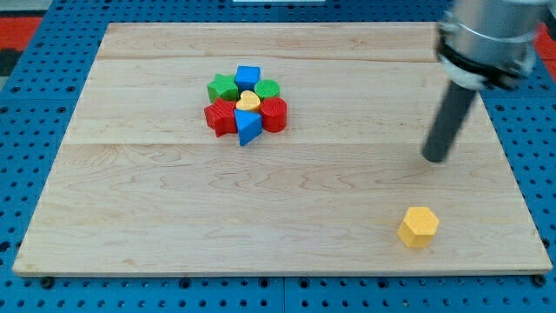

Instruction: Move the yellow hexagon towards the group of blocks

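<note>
The yellow hexagon [419, 227] lies alone near the view's bottom right of the wooden board [174, 200]. The group of blocks sits at the upper middle: a blue cube [248, 77], a green block [222, 88], a second green block [267, 89], a yellow heart [248, 101], a red block [221, 116], a red cylinder [274, 114] and a blue triangular block [248, 127], all touching. My tip [433, 159] stands on the board above and slightly right of the yellow hexagon, apart from it, far right of the group.
The board rests on a blue pegboard surface [26, 130] that shows around all its edges. The arm's grey body [491, 39] hangs over the board's upper right corner.
</note>
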